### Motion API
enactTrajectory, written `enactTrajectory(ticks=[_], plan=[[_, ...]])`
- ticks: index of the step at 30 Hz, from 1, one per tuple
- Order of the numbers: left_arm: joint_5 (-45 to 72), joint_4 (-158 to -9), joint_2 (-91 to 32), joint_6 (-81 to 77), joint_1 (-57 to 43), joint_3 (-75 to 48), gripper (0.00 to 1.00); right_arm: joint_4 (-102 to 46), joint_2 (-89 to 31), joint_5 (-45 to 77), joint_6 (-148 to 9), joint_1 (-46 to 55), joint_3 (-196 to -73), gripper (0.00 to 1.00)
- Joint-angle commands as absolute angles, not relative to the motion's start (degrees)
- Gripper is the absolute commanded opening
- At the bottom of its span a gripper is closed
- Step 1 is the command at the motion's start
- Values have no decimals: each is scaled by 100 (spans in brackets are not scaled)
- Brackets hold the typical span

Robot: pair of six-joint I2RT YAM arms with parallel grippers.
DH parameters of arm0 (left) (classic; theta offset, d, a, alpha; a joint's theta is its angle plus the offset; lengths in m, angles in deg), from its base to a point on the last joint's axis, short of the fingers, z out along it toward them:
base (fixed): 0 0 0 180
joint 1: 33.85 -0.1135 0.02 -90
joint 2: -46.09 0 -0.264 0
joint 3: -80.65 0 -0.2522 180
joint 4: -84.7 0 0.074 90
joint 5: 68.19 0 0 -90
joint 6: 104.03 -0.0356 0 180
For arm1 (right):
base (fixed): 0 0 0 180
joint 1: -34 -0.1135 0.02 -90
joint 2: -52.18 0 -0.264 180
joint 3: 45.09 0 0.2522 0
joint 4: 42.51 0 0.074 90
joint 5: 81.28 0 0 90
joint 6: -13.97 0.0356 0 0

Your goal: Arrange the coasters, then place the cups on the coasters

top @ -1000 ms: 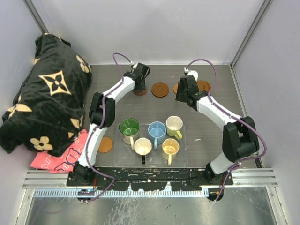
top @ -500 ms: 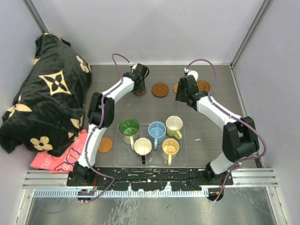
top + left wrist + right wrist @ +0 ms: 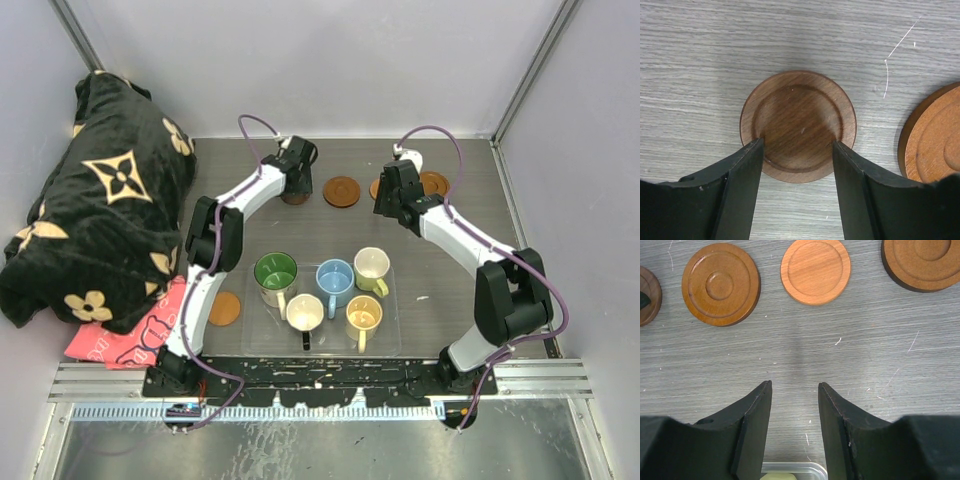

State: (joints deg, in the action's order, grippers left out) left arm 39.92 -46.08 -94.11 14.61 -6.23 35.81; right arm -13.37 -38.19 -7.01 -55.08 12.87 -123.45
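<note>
The dark coaster (image 3: 798,107) is laid flat at the left end of the far row, ready for one of the cups (image 3: 333,282), and is straddled by the open left end effector (image 3: 798,144); the right end effector (image 3: 795,385) is held open, empty.

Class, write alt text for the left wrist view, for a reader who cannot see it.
A dark brown coaster lies flat on the grey table, its near rim partly hidden by the black fingers of the open left gripper. A lighter coaster is cropped at right.
</note>
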Motion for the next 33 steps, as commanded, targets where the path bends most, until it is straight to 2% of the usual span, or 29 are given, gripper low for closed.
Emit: enactTrajectory(ticks=[1,21,29,33], plan=[[3899,-4576,-9103,1308,-687,3391,60,-1582,-3659,-677,-5450,1312,-12343,48],[3795,-4501,-8918,1099,-616,3794,59,-1626,-3685,-628,-5408,1313,-12340,48],[3727,-4554,-8820,909,-608,3952,69,-1641,-3721,-590,-5391,1308,-12337,48],[3684,-4461,-8727,860,-595,4120,69,-1639,-3736,-587,-5388,1308,-12342,48]])
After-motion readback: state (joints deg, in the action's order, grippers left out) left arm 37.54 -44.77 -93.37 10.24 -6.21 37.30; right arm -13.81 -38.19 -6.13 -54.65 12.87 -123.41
